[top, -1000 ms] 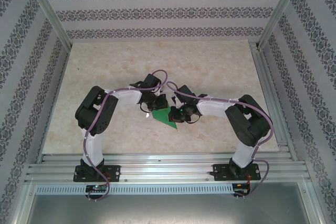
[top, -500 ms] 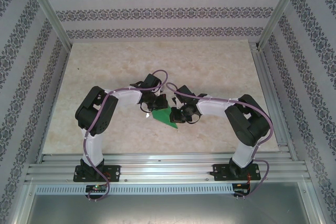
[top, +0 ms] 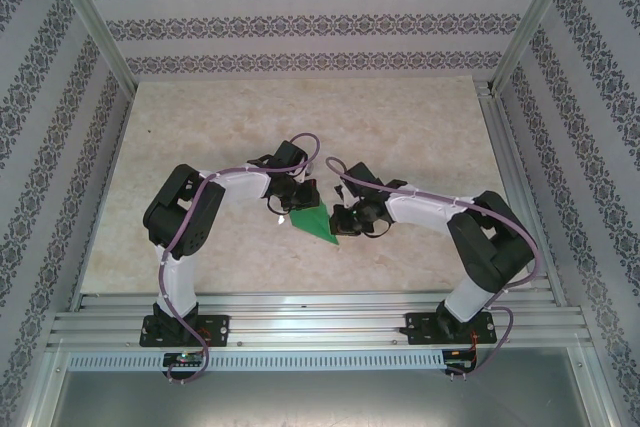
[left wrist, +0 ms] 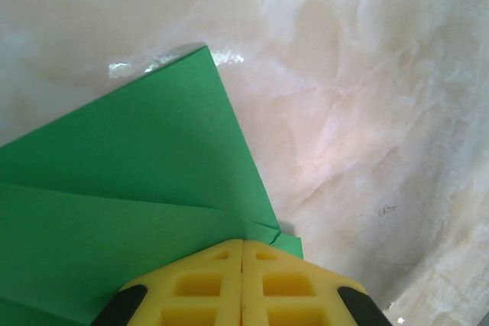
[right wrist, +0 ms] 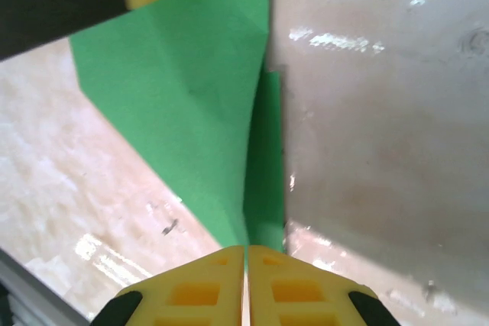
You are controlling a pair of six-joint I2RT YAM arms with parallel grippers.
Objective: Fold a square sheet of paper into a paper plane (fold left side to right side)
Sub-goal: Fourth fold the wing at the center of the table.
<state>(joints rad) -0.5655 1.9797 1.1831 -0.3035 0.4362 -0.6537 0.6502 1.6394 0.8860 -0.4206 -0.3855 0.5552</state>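
— Where's the paper?
— The paper (top: pixel 315 222), folded to a point, sits near the middle of the table (top: pixel 200 127), a bit toward its near edge.
— Left gripper?
— The left gripper (left wrist: pixel 242 253) has its jaws pressed together at the paper's edge. Pinching or only pressing, I can't tell.
— Right?
— The right gripper (right wrist: pixel 246 257) is closed too, at the paper's folded edge.

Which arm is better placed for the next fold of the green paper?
Likely right: the right gripper looks shut at the folded edge of the green paper, while the left gripper, shut, sits at its opposite corner.
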